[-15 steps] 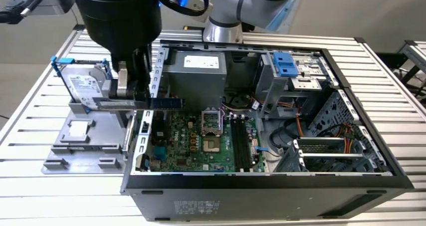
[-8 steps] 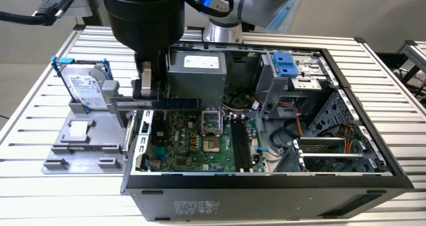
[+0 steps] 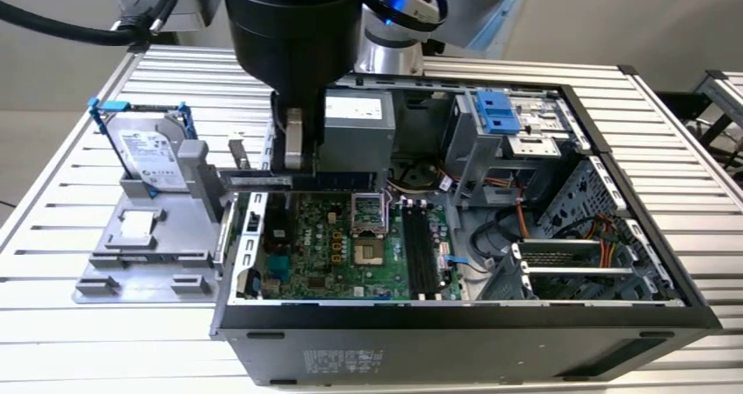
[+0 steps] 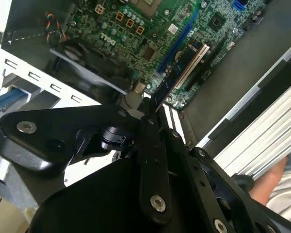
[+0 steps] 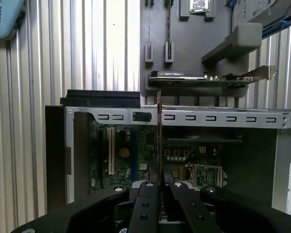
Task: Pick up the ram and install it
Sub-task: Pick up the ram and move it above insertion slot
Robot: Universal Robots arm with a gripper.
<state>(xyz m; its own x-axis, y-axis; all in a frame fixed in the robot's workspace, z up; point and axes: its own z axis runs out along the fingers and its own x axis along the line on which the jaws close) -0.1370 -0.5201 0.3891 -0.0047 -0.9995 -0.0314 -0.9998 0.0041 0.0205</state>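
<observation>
Currently the ram [image 3: 331, 180] is clamped between the 2 fingers of the gripper [image 3: 299, 170], which are closed on its upper long edge at about mid-length. It is carried in the air over the back corner of the open computer case [image 3: 465, 342], on the exterior view's left, above the motherboard [image 3: 337, 246] and not touching it. One end is seen overhanging the case wall toward the grey fixture [image 3: 145, 237], where the hard drive [image 3: 157, 159] is parked.

The mid-length pinch is judged to keep the thin stick balanced. The board is held on edge, flat faces upright, so the lower long edge is left free; this is judged to suit a slot.

Its long axis is level and runs along the exterior view's left-right. In the first wrist view the ram [image 5: 158, 136] is seen edge-on as 1 thin line leaving the gripper [image 5: 158, 183]. In the second wrist view the ram [image 4: 182, 73] is seen reaching out from the gripper [image 4: 148, 114] over the board.

The memory slots [image 3: 420, 250] lie well apart, toward the exterior view's right, and their length is judged to run crosswise to the ram. No seating is shown.
</observation>
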